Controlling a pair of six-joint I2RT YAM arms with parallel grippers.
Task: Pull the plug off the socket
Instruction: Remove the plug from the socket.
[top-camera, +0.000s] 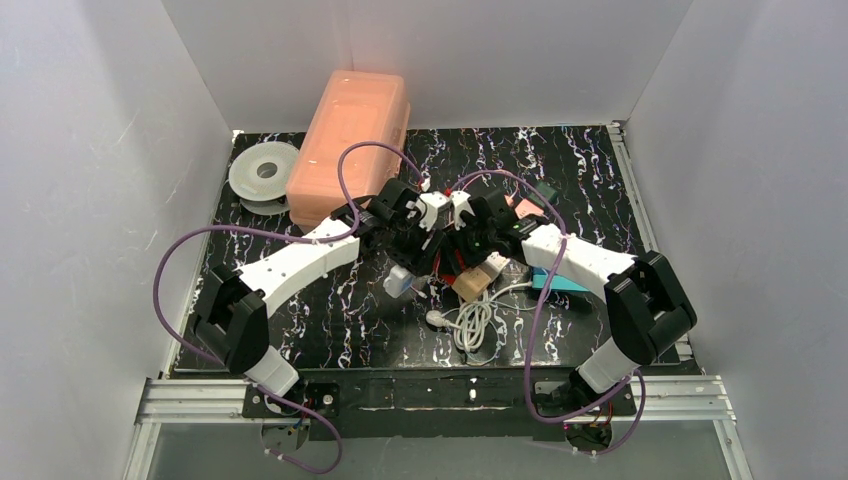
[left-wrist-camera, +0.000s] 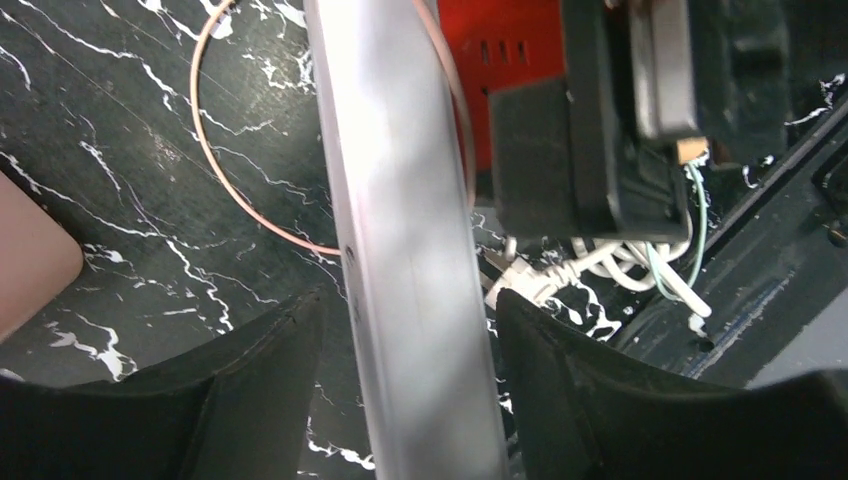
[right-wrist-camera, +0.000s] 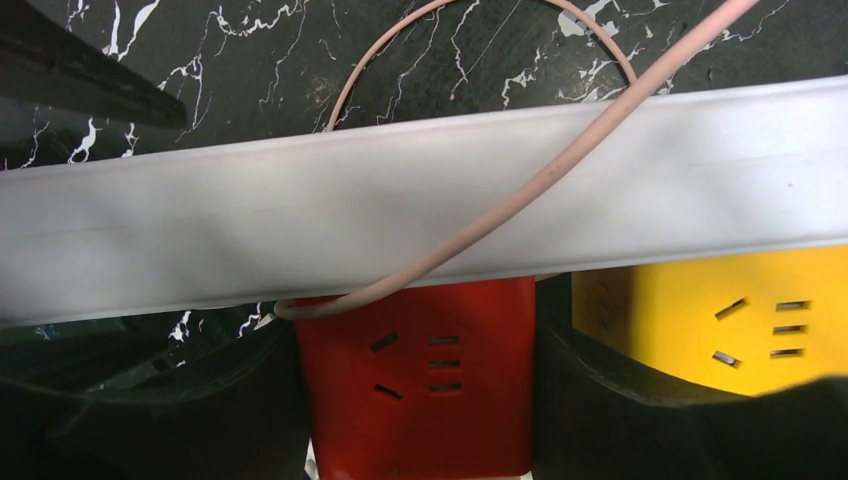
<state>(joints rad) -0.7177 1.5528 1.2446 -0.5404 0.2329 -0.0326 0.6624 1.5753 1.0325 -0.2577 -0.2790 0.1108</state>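
Note:
A red socket cube (right-wrist-camera: 415, 390) sits between the fingers of my right gripper (right-wrist-camera: 418, 335), which is shut on it. A yellow socket cube (right-wrist-camera: 740, 320) is beside it on the right. A long white bar (right-wrist-camera: 300, 235) crosses the far end of the red cube. In the left wrist view this bar (left-wrist-camera: 410, 250) runs between the jaws of my left gripper (left-wrist-camera: 410, 310), closing around it, the right finger (left-wrist-camera: 590, 390) touching. The red cube (left-wrist-camera: 500, 45) shows beyond. In the top view both grippers (top-camera: 418, 212) (top-camera: 468, 222) meet mid-table. A white plug is visible on the end of a white cable.
A thin pink cable (right-wrist-camera: 520, 190) loops over the bar. A coiled white cable (top-camera: 470, 320), a tan cube (top-camera: 478, 282) and a white block (top-camera: 400, 285) lie in front. A pink box (top-camera: 350, 145) and a clear spool (top-camera: 265, 175) stand back left, a teal object (top-camera: 560, 282) right.

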